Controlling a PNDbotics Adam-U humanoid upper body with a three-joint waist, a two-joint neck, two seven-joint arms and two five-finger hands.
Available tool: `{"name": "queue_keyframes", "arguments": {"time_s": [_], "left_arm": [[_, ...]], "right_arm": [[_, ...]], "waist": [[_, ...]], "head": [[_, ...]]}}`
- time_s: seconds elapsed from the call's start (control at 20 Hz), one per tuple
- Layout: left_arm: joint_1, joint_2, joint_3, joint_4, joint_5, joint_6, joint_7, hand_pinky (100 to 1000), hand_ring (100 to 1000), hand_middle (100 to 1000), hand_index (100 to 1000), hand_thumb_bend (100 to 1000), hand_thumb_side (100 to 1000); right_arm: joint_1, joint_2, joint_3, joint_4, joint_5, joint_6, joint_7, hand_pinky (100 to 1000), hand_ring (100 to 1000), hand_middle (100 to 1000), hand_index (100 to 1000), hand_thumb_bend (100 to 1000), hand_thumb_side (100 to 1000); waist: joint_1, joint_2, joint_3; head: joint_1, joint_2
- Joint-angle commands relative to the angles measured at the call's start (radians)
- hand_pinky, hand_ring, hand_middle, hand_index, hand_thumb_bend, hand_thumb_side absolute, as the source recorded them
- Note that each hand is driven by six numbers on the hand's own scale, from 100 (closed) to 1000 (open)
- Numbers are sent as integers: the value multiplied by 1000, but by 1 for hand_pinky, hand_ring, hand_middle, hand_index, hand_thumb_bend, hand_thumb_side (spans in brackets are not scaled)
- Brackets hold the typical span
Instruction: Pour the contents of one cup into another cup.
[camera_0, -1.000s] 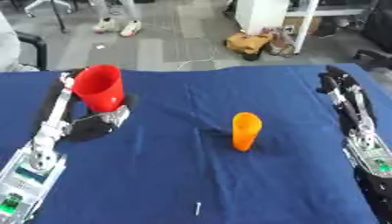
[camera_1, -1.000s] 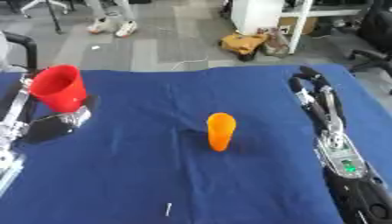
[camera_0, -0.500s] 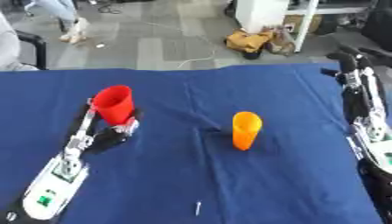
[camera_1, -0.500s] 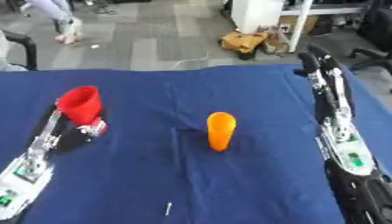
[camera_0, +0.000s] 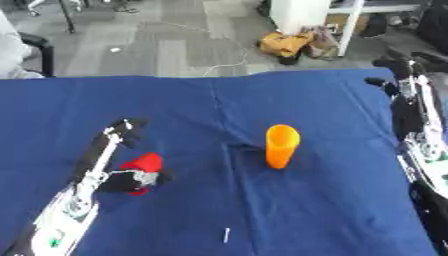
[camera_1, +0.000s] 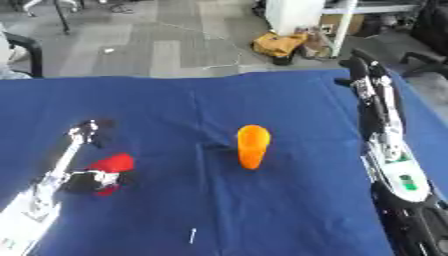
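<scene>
On the blue cloth (camera_0: 219, 210) before a grey floor (camera_0: 157, 45), the left robot hand (camera_0: 131, 181) lets go of a red cup (camera_0: 144, 164).

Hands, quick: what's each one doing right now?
Left hand: letting go of the red cup, low over the blue table.
Right hand: at the table's far right edge, holding nothing; fingers cannot be told.

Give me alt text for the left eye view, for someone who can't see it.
On a blue tablecloth, the robot's left hand lets go of a red cup near the left edge, while an orange cup stands upright at centre. The right arm lies along the right edge.
</scene>
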Motion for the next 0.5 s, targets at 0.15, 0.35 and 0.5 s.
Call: {"name": "queue_keyframes", "arguments": {"time_s": [0.15, 0.35, 0.5], "left_arm": [[43, 62, 56, -234, 139, 42, 55, 631, 703, 754, 839, 1000, 763], [120, 105, 115, -434, 329, 106, 68, 617, 691, 745, 827, 973, 783], [177, 113, 156, -525, 419, 141, 78, 607, 686, 740, 822, 922, 807]], "right_arm": [[-3, -19, -5, -22, -2, -2, 11, 683, 968, 658, 842, 693, 724], [12, -16, -9, -24, -4, 1, 15, 670, 965, 652, 837, 692, 728], [23, -11, -13, -32, -11, 5, 17, 666, 964, 651, 835, 690, 732]], "waist": [[-2, -13, 9], [-1, -14, 20], [-1, -13, 25]], "head": [[-6, 10], [0, 26], [4, 41]]}}
